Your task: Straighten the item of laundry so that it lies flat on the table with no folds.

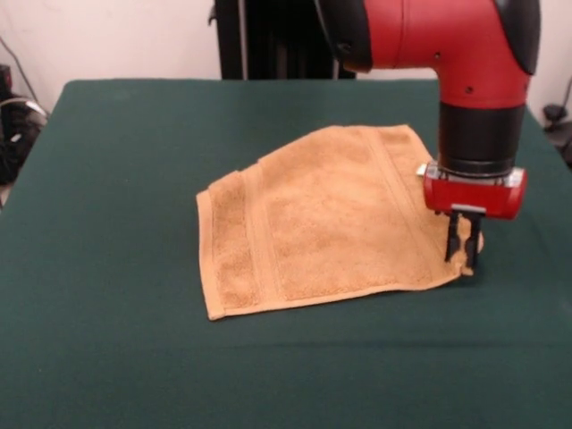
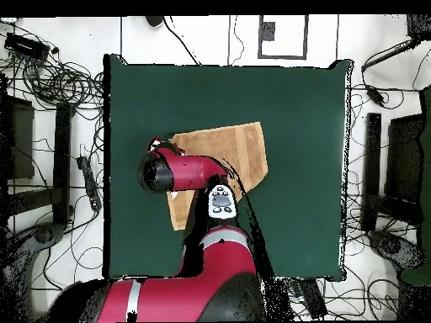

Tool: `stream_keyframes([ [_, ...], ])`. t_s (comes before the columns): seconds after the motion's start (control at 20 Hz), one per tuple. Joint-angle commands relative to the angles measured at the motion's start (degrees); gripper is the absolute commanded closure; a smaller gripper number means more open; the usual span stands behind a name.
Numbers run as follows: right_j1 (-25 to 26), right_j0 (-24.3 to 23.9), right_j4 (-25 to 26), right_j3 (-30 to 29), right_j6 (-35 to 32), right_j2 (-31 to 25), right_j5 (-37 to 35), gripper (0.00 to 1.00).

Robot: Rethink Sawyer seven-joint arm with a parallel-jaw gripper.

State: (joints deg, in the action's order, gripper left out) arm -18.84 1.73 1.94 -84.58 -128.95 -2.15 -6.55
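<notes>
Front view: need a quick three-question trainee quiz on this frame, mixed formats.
1. True or false: the orange-tan terry-cloth towel lies entirely flat and square on the dark green felt-covered table.
2. The black pincer is at which part of the towel? A) centre B) a corner C) away from it
3. Fill in: the arm is red and ____.

Key: 1 false, its outline is skewed; 2 B; 3 black.

No text, label or number is legible.

Red arm (image 1: 447, 45), black wrist collar, red claw (image 1: 463, 243) housing, black fingers (image 1: 471, 246)
</notes>
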Motion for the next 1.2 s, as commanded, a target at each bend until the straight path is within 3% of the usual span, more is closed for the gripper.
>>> stream_keyframes([
  [0.05,5.2,4.8,0.7,1.1,-3.5,-10.8,1.3,1.00],
  [1.2,2.5,7.5,-2.4,5.4,-3.6,-11.4,-6.6,1.00],
])
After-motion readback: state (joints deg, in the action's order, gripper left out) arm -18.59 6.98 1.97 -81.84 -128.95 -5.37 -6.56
